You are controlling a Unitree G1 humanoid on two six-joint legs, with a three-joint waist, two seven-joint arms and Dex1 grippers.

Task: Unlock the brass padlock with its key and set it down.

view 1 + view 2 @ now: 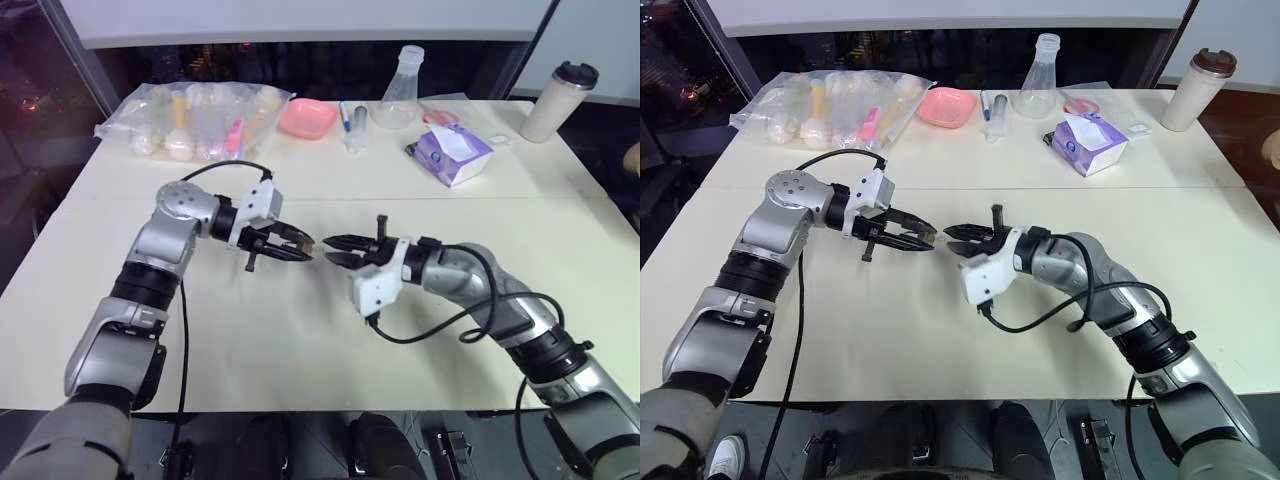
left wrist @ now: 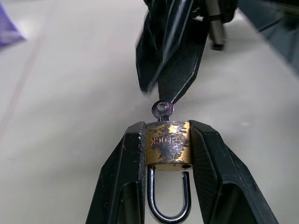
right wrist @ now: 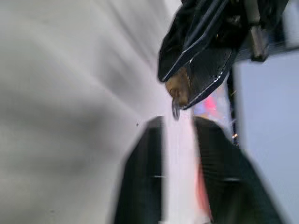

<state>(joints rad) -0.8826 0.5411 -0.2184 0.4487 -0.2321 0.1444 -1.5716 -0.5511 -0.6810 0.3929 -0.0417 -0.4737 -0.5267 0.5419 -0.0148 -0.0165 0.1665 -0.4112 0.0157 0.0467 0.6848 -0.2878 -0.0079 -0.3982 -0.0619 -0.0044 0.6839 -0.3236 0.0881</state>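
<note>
Over on the left, the left gripper (image 1: pixel 300 243) is held above the cream table (image 1: pixel 300 340), its two black fingers (image 2: pixel 126 154) clamped on either side of the brass padlock (image 2: pixel 168 148), so the lock is carried in the air near the middle of the table and is not resting on it. From the left wrist view the silvery shackle (image 2: pixel 168 196) is seen with one leg lifted clear of the body, a small gap showing at its tip, so the lock is judged to be open already. The key (image 2: pixel 162 109) is seated in the keyhole, only its round bow sticking out toward the other arm. Just to the right, the right gripper (image 1: pixel 338 250) is pointed tip to tip at the left one, its jaws parted with the table visible between them, and nothing is gripped; the key's bow hangs just beyond its fingertips (image 3: pixel 149 154), apart from them. So the unlocking is reckoned done or all but done, with the key left in the lock. What remains, by this reading, is the setting down: the padlock has yet to be lowered onto the table and released. Far off along the back edge, a bag of supplies (image 1: pixel 195 120), a pink dish (image 1: pixel 307 117) and a lidded cup (image 1: pixel 558 100) are left well apart from the action.
</note>
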